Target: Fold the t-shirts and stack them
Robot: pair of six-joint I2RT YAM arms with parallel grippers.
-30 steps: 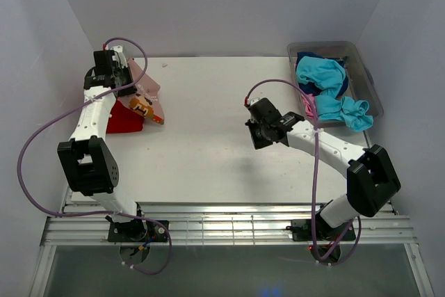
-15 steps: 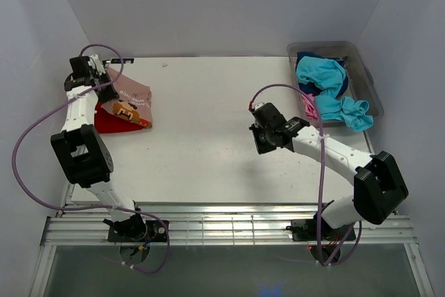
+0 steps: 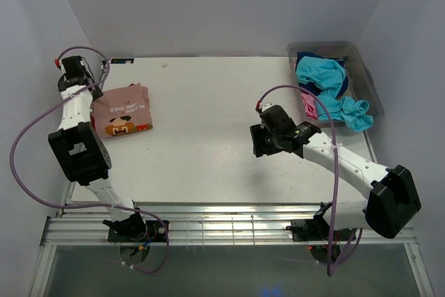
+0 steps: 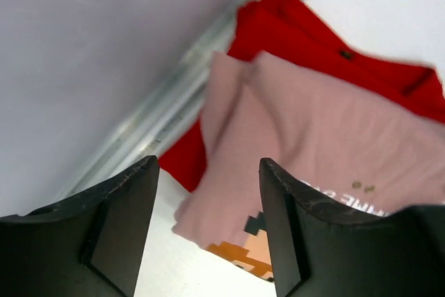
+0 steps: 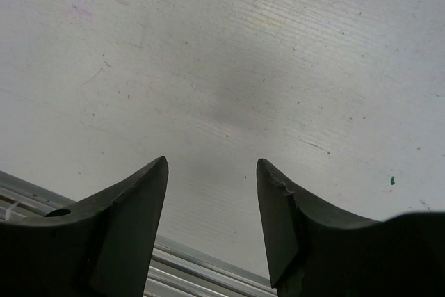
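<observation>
Lets go with the left gripper (image 4: 207, 172): jaws apart, nothing between them, pulled back to the far-left corner of the table (image 3: 208, 102) after hanging low over the stack half a second ago. Leaves the dusty-pink shirt (image 3: 122, 110) folded and print-up at the left edge, squarely on top of the red shirt (image 4: 306, 39). A second ago, draped half-lifted beside it, with red plainly showing from above. Counts, by the look of it, as two shirts folded and stacked.

Holds the right gripper (image 5: 212, 165) released and empty too, over bare tabletop right of centre, a little nearer the front edge than before. Points to the bin (image 3: 373, 92) at the far right as the likely next stop, with the turquoise shirt (image 3: 321, 74), a navy one (image 3: 304, 55) and a bright pink one (image 3: 309, 108) heaped inside, unfolded.

Hard to make out from above: almost none of the red shirt, covered by the pink one. Seen only from the left wrist, as a margin along the far and wall-side edges. Cannot tell how neatly folded underneath, nor whether more shirts lie under the turquoise heap. Cut off in the left wrist view: the lower part of the print, lost at the bottom edge.
</observation>
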